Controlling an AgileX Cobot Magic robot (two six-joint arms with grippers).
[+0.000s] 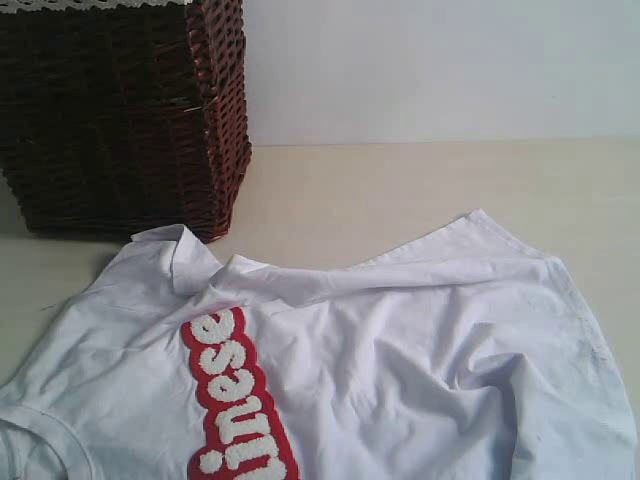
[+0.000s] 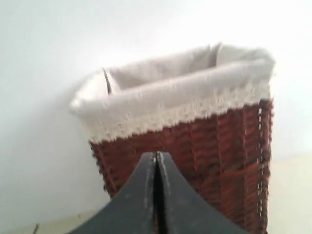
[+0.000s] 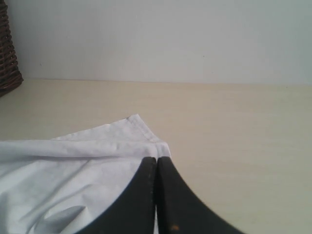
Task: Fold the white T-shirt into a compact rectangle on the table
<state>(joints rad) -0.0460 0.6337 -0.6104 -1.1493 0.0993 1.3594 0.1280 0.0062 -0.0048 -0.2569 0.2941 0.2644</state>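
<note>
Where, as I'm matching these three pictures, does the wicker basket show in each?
Exterior view: wicker basket fills the upper left, behind the white T-shirt.
Left wrist view: fills most of the frame, beyond the shut left gripper.
Right wrist view: only a sliver at the frame's edge.
Shared landmark: the cream table it stands on.

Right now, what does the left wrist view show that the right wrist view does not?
Only the left wrist view: the shut left gripper and the cream, lace-trimmed liner folded over the rim of the dark brown wicker basket. Only the right wrist view: the shut right gripper and the white T-shirt, one corner of it lying on the table. Both: that basket, only a sliver of it in the right wrist view, the pale wall behind, and some beige table.
</note>
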